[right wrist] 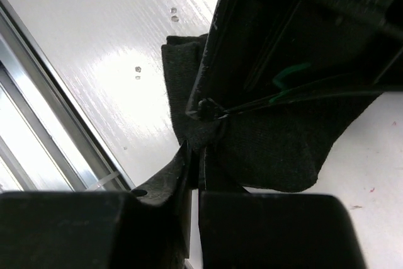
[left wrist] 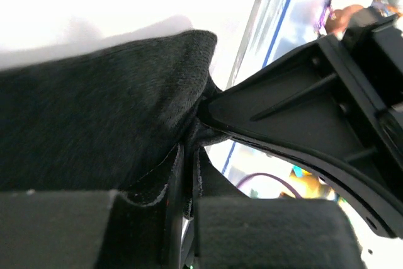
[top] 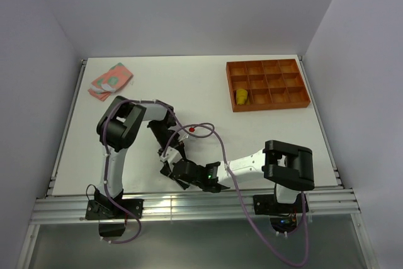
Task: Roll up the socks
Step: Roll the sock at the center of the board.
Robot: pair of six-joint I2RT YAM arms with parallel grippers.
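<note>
Plain black fabric sock (left wrist: 94,118): top view mostly hides it where left gripper (top: 170,155) and right gripper (top: 179,171) meet, near the worktop (top: 189,80) front edge. Left wrist: fingers narrow, pinching its edge, bulk lying left. Right wrist: fingers narrow on the same sock, bulk lying right. Long axis unclear; no legible writing.

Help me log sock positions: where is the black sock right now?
The black sock is held by both the left gripper and the right gripper, low and centre in the top view, just inside the near edge of the table.
</note>
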